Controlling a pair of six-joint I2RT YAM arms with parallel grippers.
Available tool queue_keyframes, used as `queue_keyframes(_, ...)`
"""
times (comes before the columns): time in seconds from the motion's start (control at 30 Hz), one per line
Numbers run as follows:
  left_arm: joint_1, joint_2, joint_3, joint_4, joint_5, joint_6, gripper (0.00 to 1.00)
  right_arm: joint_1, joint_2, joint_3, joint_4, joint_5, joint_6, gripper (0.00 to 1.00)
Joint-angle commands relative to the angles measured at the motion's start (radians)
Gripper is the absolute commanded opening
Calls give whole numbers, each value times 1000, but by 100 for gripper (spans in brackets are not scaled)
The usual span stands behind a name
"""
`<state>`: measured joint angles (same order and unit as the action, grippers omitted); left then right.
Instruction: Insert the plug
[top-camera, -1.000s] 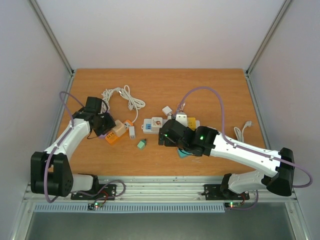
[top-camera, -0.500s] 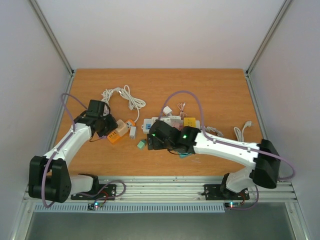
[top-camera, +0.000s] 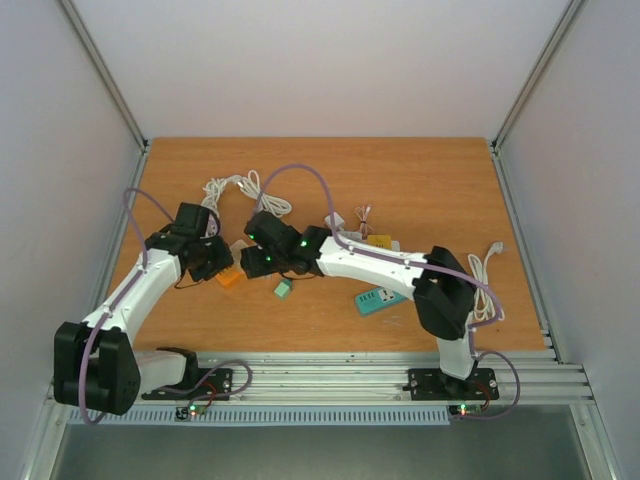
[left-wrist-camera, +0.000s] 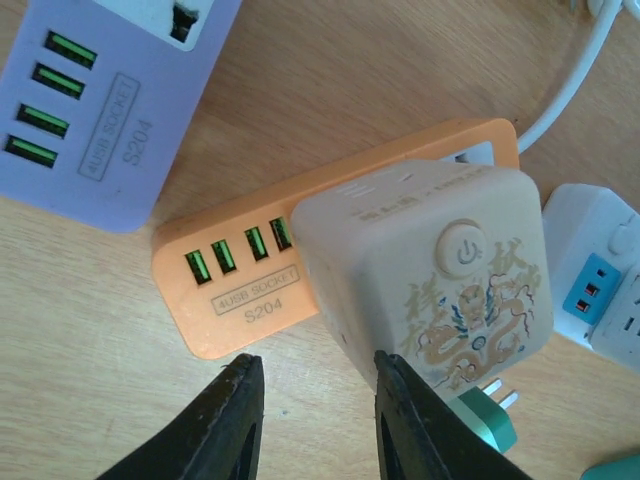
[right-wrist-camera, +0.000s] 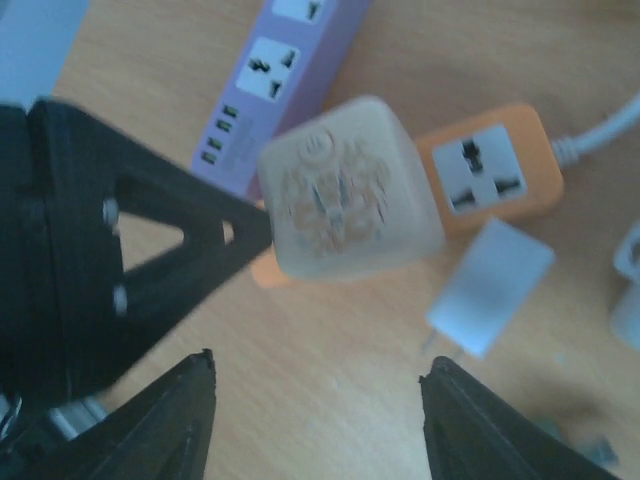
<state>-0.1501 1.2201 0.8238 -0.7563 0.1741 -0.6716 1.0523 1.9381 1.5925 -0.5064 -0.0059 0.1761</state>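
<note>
From above, the left pincer (top-camera: 213, 260) and right pincer (top-camera: 256, 263) are close together over the orange power strip (top-camera: 230, 278).

The left wrist camera shows the cream cube plug (left-wrist-camera: 430, 270) sitting on that strip. It is just past the left pincer's spread, empty fingers.

The right wrist camera shows the right pincer spread wide and empty. The cube is just beyond its tips.

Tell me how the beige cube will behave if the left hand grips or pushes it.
The cube looks like rigid moulded plastic, so it should not flex. Its smooth faces and rounded corners may let a grip slip. It stands taller and wider than the orange strip beneath it, so a sideways push would likely tip it or drag the strip along.
</note>
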Motion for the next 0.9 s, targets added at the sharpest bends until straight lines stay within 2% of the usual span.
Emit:
queue_keyframes(0.0, 27, 4, 40, -2, 46, 34, 32, -31, 103, 93, 23, -46, -43, 53)
queue_keyframes(0.17, 41, 8, 56, 30, 94, 31, 32, -47, 176, 166, 14, -60, -60, 45)
queue_keyframes(0.4, 52, 58, 53, 63, 136, 32, 31, -78, 217, 191, 26, -91, -64, 44)
queue_keyframes(0.53, 52, 90, 43, 82, 154, 33, 27, -86, 242, 195, 25, -144, -61, 42)
queue_keyframes(0.87, 53, 117, -9, 73, 154, 40, 17, -84, 288, 57, 72, -209, 9, 31)
